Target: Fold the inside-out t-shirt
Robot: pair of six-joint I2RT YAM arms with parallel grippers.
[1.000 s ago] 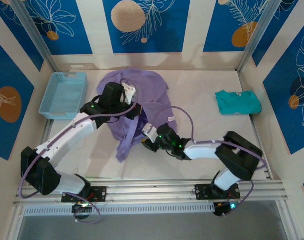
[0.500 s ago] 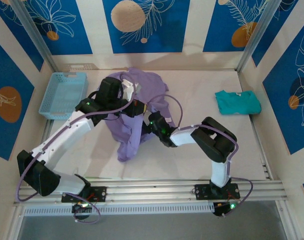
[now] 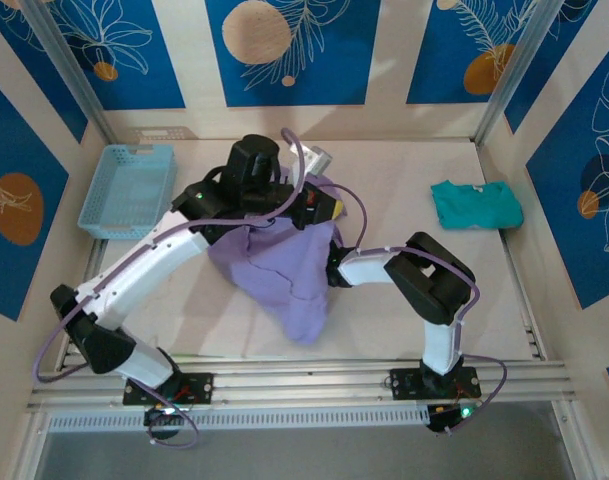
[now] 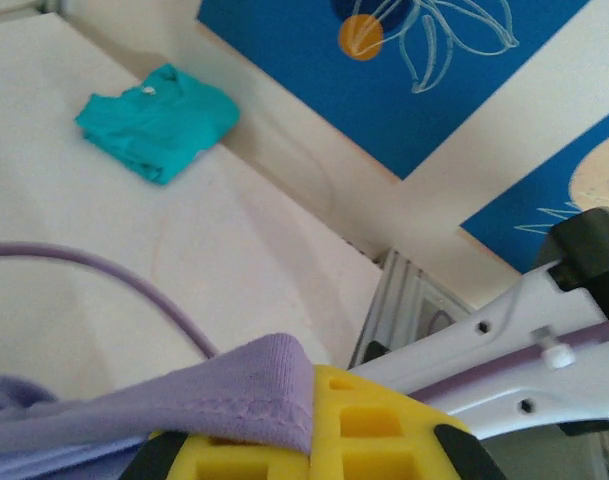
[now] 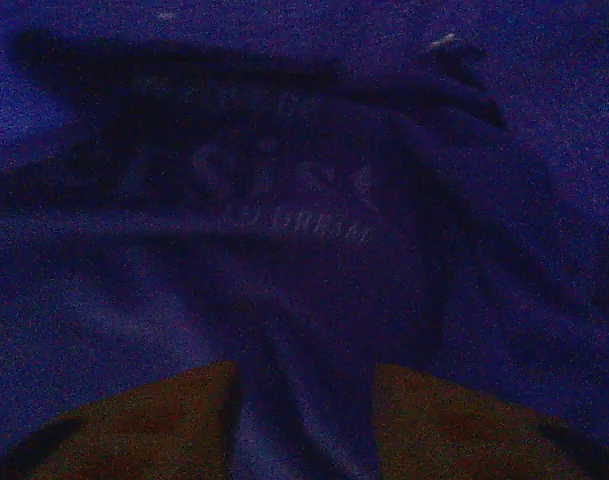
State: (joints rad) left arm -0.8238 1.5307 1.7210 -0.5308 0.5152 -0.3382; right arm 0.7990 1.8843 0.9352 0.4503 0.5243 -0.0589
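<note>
Step in hand, as judged: the shirt is being opened up and handled in the air, and no fold has been started.

Your left gripper (image 3: 317,206) sits at upper centre of the top view. It is clamped together on a hem of the shirt (image 3: 284,275), and the left wrist view shows the stitched purple edge lying over the yellow pads (image 4: 374,430). The shirt hangs from that grip as a bunched cone. Its lower tip rests on the surface (image 3: 414,300) at centre frame.

Your right gripper (image 5: 304,420) is pushed into the cloth at the shirt's right side. Its wrist view is dark: two fingers stand apart at the bottom with a fold running between them. They do not pinch it.

Next move, as judged: close the right gripper on a second edge or corner. Then draw the two grippers apart so the shirt spreads flat on the surface. Without that second hold it will likely drop back in a heap.

Surroundings: the basket (image 3: 127,188) stands at upper left, well apart from the shirt. The teal shirt (image 3: 475,203) lies folded at upper right, also well apart. Neither blocks the centre. The right arm's cable loops close over the shirt and could snag it.
</note>
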